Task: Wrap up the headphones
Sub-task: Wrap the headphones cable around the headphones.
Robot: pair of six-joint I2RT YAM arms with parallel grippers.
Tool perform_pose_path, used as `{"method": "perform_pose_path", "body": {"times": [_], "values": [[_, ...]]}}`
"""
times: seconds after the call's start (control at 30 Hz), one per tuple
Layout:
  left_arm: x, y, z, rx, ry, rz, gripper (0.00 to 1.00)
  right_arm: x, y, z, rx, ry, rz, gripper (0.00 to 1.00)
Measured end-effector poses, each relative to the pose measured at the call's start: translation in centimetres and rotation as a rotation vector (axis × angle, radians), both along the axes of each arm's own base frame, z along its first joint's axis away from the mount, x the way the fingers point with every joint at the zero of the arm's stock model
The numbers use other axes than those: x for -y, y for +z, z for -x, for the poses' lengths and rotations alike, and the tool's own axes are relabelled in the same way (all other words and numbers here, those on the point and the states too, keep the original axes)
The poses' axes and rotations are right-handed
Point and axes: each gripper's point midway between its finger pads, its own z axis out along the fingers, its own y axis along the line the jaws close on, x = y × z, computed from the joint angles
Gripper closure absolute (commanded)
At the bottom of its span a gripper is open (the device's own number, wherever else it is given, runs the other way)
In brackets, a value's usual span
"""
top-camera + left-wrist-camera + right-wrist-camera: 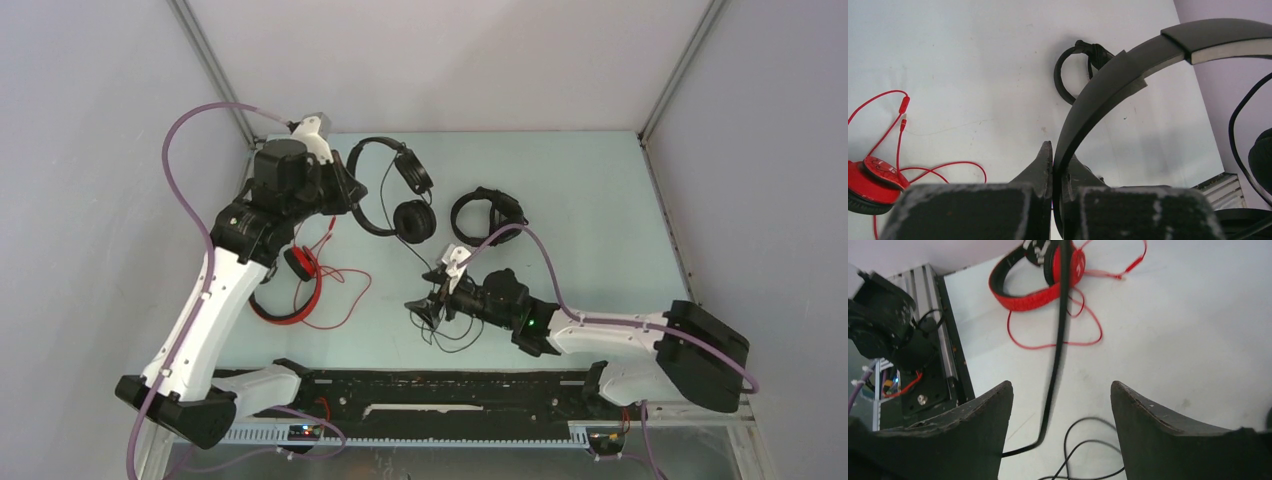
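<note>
Over table, left hand on headband.

Slim black headphones centre, bulkier black pair right, red pair left.

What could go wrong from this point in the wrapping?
The black cable runs ungripped between the jaws of the open right pincer; it may slip out as they close.
It passes over the red cable; pulling might drag that along.
The left pincer pinches only the thin black band; it could twist loose.
</note>
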Motion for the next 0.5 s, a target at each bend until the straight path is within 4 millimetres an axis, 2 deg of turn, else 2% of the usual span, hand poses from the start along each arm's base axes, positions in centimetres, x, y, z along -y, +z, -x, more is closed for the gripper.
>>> {"method": "perform_pose_path", "body": {"times": [0.1, 0.2, 0.27, 0.37, 0.5], "values": [[0.0, 0.6, 0.0, 0.009, 0.0, 0.01, 1.0, 0.2, -2.9, 0.6, -0.046, 0.002, 0.016, 0.35], [0.3, 1.5, 0.0, 0.026, -0.004, 0.032, 1.0, -0.4, -4.2, 1.1, -0.086, 0.02, 0.004, 0.41], [0.3, 2.0, 0.0, 0.033, -0.007, 0.038, 1.0, -0.9, -4.6, 1.6, -0.1, 0.033, -0.017, 0.54], [0.4, 3.2, -0.1, 0.044, -0.008, 0.043, 1.0, -0.7, -6.3, 2.6, -0.139, 0.041, -0.035, 0.8], [0.8, 4.5, 0.0, 0.068, -0.033, 0.061, 1.0, 0.4, -7.9, 2.6, -0.163, 0.017, -0.026, 0.99]]}}
